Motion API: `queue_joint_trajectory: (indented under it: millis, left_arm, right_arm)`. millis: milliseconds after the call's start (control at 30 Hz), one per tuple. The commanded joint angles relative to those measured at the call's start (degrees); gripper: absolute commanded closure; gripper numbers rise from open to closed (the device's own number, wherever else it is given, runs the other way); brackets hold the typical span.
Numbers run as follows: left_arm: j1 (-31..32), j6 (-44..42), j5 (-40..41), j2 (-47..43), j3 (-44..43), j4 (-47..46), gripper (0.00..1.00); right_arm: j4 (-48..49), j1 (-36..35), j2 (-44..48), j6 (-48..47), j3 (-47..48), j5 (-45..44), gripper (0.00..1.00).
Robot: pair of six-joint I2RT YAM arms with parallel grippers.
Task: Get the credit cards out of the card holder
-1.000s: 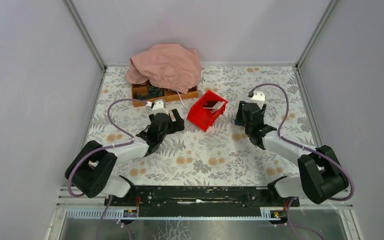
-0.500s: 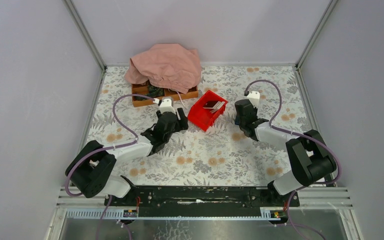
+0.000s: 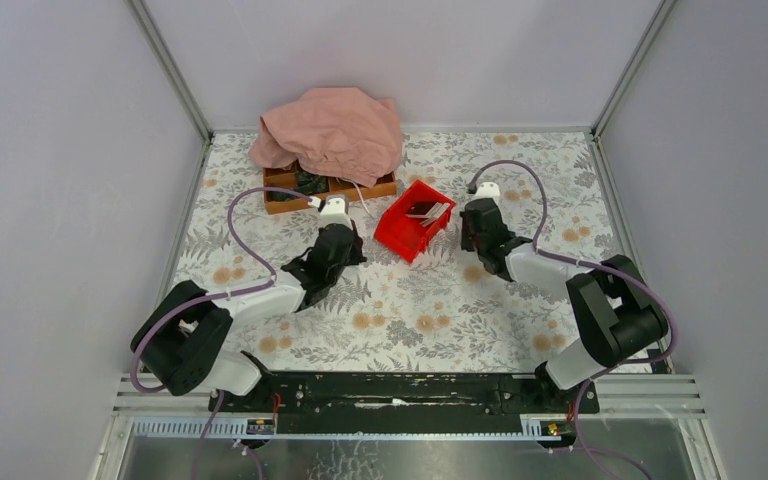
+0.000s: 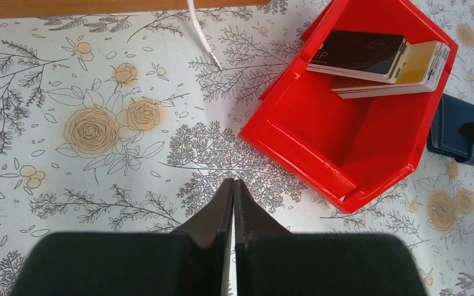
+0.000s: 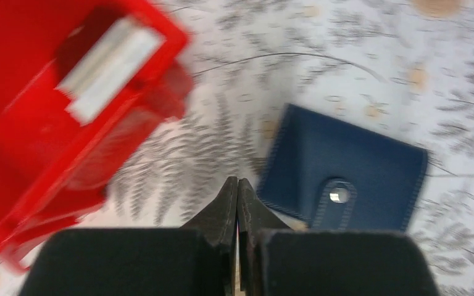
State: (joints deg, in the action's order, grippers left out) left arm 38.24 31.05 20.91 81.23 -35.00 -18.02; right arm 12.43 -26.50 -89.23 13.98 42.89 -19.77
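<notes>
Credit cards [image 4: 358, 52]: stacked inside red bin [image 4: 321, 123].
Card holder [image 5: 358, 166]: outside bin, just beside right gripper [image 5: 237, 185].
Left gripper [image 4: 232, 185], right gripper: closed tight, empty.

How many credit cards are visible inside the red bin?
2 show: a dark card and a gold card, side by side at one end of the red bin. Layered edges beneath them suggest more, hidden.

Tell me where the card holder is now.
In the right wrist view, the card holder lies flat on the table, just right of the red bin.
</notes>
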Motion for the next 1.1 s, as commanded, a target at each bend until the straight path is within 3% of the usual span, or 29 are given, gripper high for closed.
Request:
queue_joint_trajectory:
  millis: [0, 133, 700, 867, 1067]
  left_arm:
    - [0.3, -1.0, 0.1, -0.1, -0.6, -1.8, 0.96]
    - [0.3, -1.1, 1.5, -0.1, -0.5, -1.6, 0.92]
    - [0.3, -1.4, 2.9, 0.2, -1.8, 1.2, 0.9]
    - [0.3, -1.3, 3.6, 0.1, -1.7, 1.3, 0.9]
    - [0.3, -1.1, 3.2, 1.4, -1.9, 1.1, 0.89]
  right_arm:
    - [5.2, -4.0, 0.2, -5.2, 1.1, 12.8, 1.0]
    - [5.9, -6.6, -1.2, -7.9, 2.1, 21.1, 1.0]
    - [2.1, -10.8, -7.2, -11.3, 7.0, 30.4, 1.0]
    - [3.1, -10.8, -7.4, -10.3, 6.8, 29.4, 1.0]
    - [3.4, -10.8, -8.0, -6.2, 7.8, 18.9, 1.0]
